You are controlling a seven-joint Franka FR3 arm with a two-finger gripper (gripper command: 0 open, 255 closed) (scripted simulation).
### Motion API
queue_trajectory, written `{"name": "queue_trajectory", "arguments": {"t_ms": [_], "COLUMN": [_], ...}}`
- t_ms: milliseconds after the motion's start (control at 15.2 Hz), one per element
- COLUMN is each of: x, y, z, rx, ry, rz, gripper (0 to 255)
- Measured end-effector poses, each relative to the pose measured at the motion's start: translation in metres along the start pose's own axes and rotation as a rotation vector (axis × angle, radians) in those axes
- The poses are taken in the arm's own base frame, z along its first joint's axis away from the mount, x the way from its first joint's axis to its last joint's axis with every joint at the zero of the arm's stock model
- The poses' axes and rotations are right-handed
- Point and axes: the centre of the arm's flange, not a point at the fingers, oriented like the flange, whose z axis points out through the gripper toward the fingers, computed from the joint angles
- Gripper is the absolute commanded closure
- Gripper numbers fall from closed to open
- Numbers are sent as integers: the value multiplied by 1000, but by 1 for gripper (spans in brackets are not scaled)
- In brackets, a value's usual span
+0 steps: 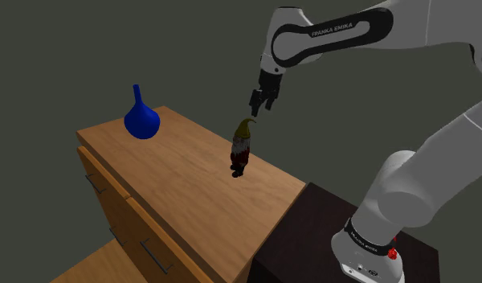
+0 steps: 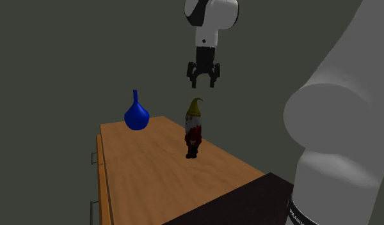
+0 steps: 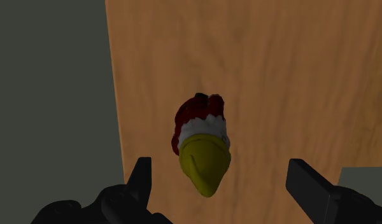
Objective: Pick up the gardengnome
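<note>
The garden gnome [image 1: 242, 148] stands upright on the wooden dresser top [image 1: 175, 185], with a yellow pointed hat, white beard and red coat. My black gripper [image 1: 261, 104] hangs open a short way above its hat, touching nothing. From the second exterior view the gripper [image 2: 203, 82] is straight over the gnome [image 2: 193, 129]. Looking down the hand, the gnome's hat [image 3: 205, 159] lies between the two spread fingertips [image 3: 142, 175], well below them, and the gripper [image 3: 225, 184] holds nothing.
A blue round vase with a narrow neck [image 1: 141, 117] stands near the dresser's far corner, also seen as the blue vase [image 2: 136, 114]. The dresser has drawers with metal handles [image 1: 155, 256]. My dark stand [image 1: 312, 233] adjoins the dresser's near end.
</note>
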Motion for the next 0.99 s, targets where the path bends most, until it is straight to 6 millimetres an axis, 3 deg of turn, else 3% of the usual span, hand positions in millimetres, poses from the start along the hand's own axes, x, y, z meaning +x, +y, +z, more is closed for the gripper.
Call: {"name": "queue_trajectory", "arguments": {"t_ms": [396, 924, 990], "x": [61, 64, 64], "y": [8, 7, 8], "z": [33, 74, 76], "rx": [63, 70, 70], "ry": [19, 21, 21], "rz": [-42, -46, -46], "gripper": [0, 0, 255]}}
